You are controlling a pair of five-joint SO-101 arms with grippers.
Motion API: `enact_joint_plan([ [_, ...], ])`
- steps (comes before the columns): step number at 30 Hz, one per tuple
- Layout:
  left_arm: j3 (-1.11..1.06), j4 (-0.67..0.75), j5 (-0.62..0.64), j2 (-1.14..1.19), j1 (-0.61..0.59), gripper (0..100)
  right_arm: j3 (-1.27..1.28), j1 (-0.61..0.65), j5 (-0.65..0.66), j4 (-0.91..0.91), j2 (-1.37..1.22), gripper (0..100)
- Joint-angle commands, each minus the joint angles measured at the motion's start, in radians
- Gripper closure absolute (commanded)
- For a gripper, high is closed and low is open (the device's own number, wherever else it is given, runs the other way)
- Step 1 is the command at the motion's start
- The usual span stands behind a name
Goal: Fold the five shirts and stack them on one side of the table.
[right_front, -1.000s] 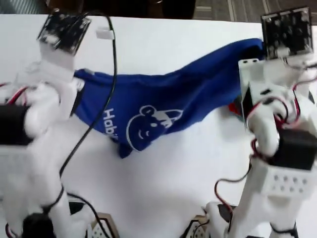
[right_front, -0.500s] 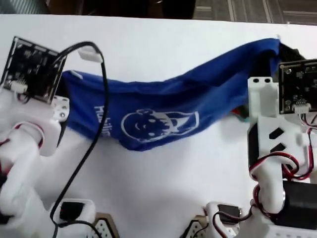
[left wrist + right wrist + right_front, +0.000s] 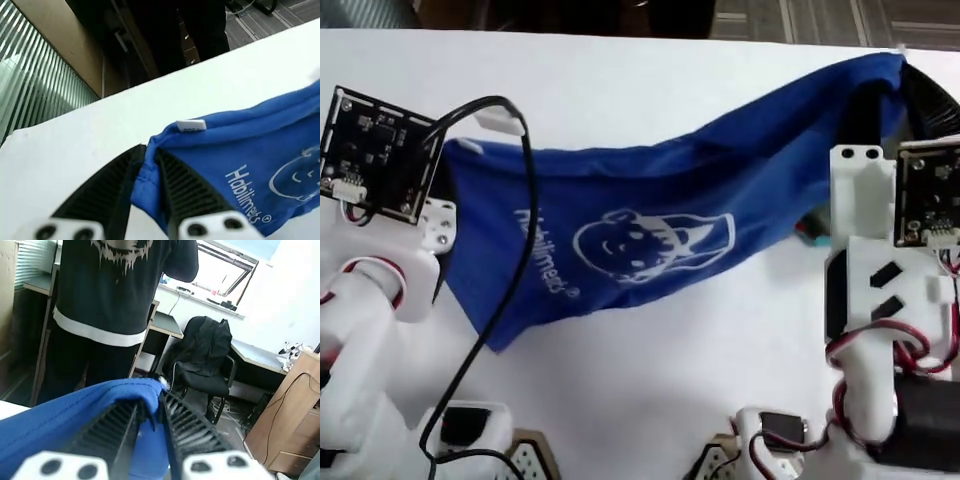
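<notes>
A blue shirt (image 3: 650,220) with a white cartoon face print hangs stretched between the two arms above the white table (image 3: 650,380). My left gripper (image 3: 149,156) is shut on the shirt's (image 3: 240,160) corner beside a small white label (image 3: 191,125). In the high view that corner sits at the left, by the left arm's camera board (image 3: 375,155). My right gripper (image 3: 152,407) is shut on the opposite edge of the shirt (image 3: 65,425), held higher at the far right (image 3: 890,75). The shirt's lower edge sags toward the table at the left.
A black cable (image 3: 505,260) from the left arm drapes across the front of the shirt. Something red and green (image 3: 812,228) peeks out under the shirt by the right arm. Bare table lies in front and behind.
Both arms have lifted and pulled apart, spreading the bunched shirt wider. The right end rose toward the far right corner; the left end shifted left and the print turned flatter.
</notes>
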State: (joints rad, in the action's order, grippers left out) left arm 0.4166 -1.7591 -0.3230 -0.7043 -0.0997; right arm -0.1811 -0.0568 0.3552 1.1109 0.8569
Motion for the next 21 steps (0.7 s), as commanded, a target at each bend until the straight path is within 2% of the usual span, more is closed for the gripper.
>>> enact_joint_plan([
  [1, 0.021, -0.026, 0.002, -0.011, -0.017, 97, -0.078, 0.004, 0.000, 0.074, 0.056, 98.0],
  [6, 0.016, -0.026, 0.006, -0.009, -0.074, 97, -0.155, 0.002, 0.000, 0.097, 0.062, 98.0],
  [12, -0.101, -0.026, 0.005, -0.011, -0.084, 97, -0.258, -0.001, 0.000, 0.064, 0.001, 98.0],
  [17, -0.093, -0.026, 0.005, -0.032, -0.084, 97, -0.351, 0.002, 0.000, 0.067, -0.025, 98.0],
  [21, -0.087, -0.025, 0.005, -0.126, -0.081, 97, -0.423, 0.005, -0.003, 0.145, -0.025, 97.9],
])
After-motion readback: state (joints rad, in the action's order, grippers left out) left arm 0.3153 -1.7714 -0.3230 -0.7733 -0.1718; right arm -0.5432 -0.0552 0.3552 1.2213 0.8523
